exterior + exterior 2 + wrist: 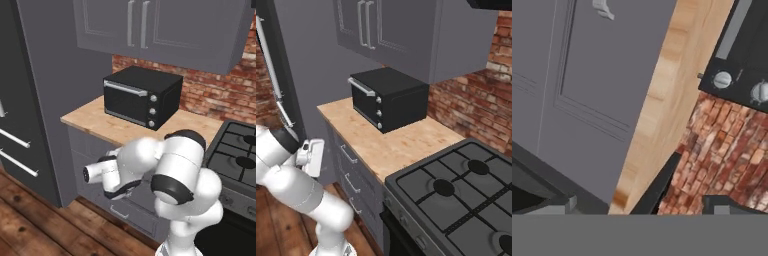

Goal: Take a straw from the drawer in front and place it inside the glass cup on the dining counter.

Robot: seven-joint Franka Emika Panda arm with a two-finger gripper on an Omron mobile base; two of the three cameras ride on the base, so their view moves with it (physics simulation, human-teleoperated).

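Nearest the base, the white arm [175, 180] is folded tight on itself, elbow high and forearm doubled back to the left. This leaves the wrist low in front of the cabinet run, at about the height of the worktop edge. The gripper [641, 206] has its dark fingertips [562, 203] spread wide with nothing between them. The hand view is rolled hard over and looks at a grey front below the worktop edge, with the brick beyond, so the hand points towards the fronts. Just beyond the wrist sits the stack of grey fronts with silver bar handles; I take the deeper lower one for the drawer [363, 186]. It looks shut, and the straw is presumably inside it. The step in hand is reaching the handle, and to do it well the wrist should unroll and tip down until the fingers straddle the bar squarely. The pull should then run straight out along the slides. Farther back, a black toaster oven [142, 95] stands on the light-wood worktop [95, 120], with the hob [456, 190] beside it and the brick wall [220, 90] behind.
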